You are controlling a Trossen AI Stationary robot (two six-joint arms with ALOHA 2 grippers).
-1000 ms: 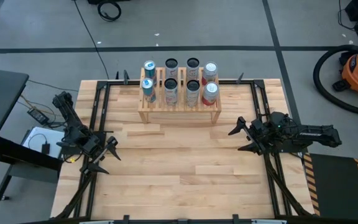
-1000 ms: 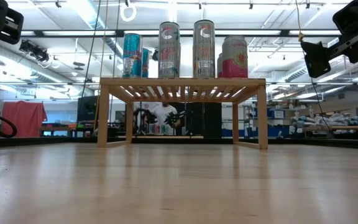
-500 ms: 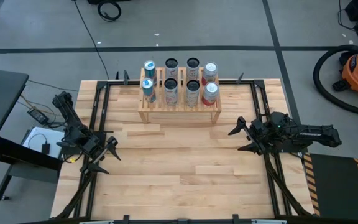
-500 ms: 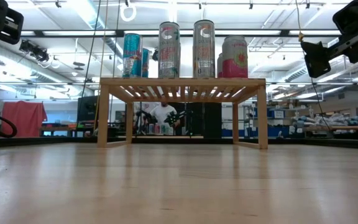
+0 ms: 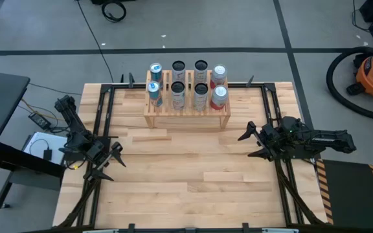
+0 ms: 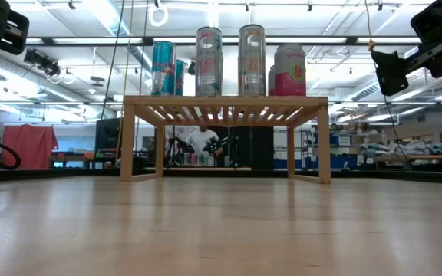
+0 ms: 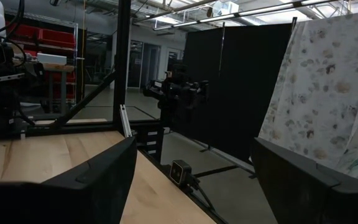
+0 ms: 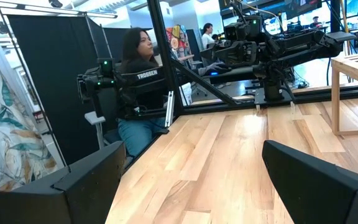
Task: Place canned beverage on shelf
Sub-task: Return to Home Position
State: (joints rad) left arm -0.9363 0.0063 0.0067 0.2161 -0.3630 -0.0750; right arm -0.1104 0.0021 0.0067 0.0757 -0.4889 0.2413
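At the far edge of the table [image 5: 186, 178], beyond both grippers and between them, stands the shelf [image 5: 186, 115]. It carries eight cans [image 5: 177, 92] in two rows of four. Each can of the front row stands in line with a like can behind it. On the side of the left gripper are two blue cans [image 5: 153, 92], and on the side of the right gripper two pink cans [image 5: 219, 96]. In the middle are four tall cans [image 5: 201, 93] that seem silver with dark tops, though their labels are too small to read. In the low view the cans stand upright on the slats.

The left gripper [image 5: 113, 162] hangs near its own side edge of the table, well apart from the shelf. Its fingers [image 7: 92, 183] are spread wide and hold nothing; between them only the table edge and the room show.

The right gripper [image 5: 245, 147] hangs near the opposite side edge and points toward the middle of the table. It is nearer to the shelf than the left one but does not touch it. Its fingers [image 8: 86, 177] are also spread and empty, with bare planks between them. Beyond them the left arm [image 8: 272, 50] shows, and a seated person [image 8: 137, 74] is behind the table frame.
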